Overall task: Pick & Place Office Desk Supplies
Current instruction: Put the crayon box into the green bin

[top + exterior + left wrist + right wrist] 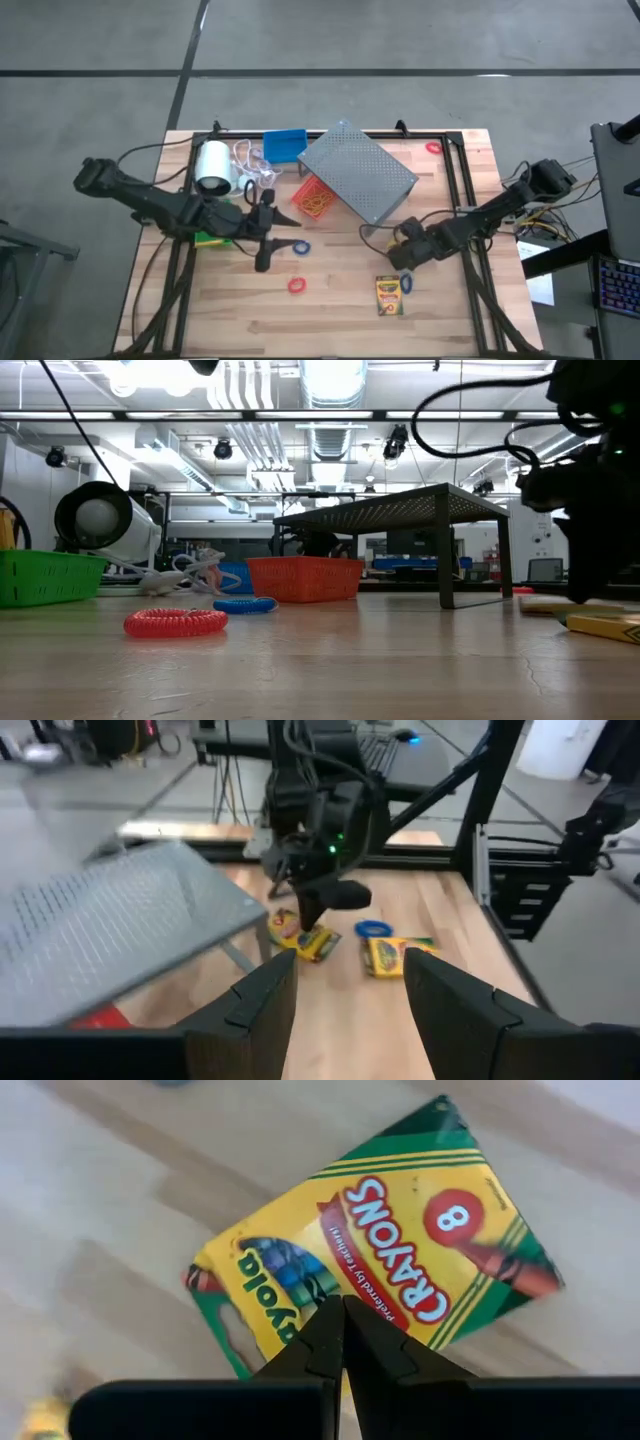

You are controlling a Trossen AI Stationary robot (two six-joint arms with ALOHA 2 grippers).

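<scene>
One yellow-and-green crayon box (390, 295) lies flat near the table's near right, with a blue ring band (407, 283) beside it. My right gripper (343, 1320) is shut. It stands over the second crayon box (380, 1270), which also shows in the left wrist view (305, 940). My left gripper (345, 1010) is open and holds nothing; it is high above the table. A blue ring band (298, 246) and a red ring band (297, 286) lie on the wood. The red-orange bin (315, 197) and the blue bin (284, 146) stand farther back. My right gripper comes at the second crayon box from above with its fingers shut, their tips over the box's printed face near one long edge (300, 1305). The box lies on the table. Whether the tips touch it, I cannot tell.
A grey perforated rack (357, 172) stands at the far centre. A white roll (213, 165) with white cord is at the far left. Another red ring band (433, 147) lies at the far right. Bare wood shows along the near edge.
</scene>
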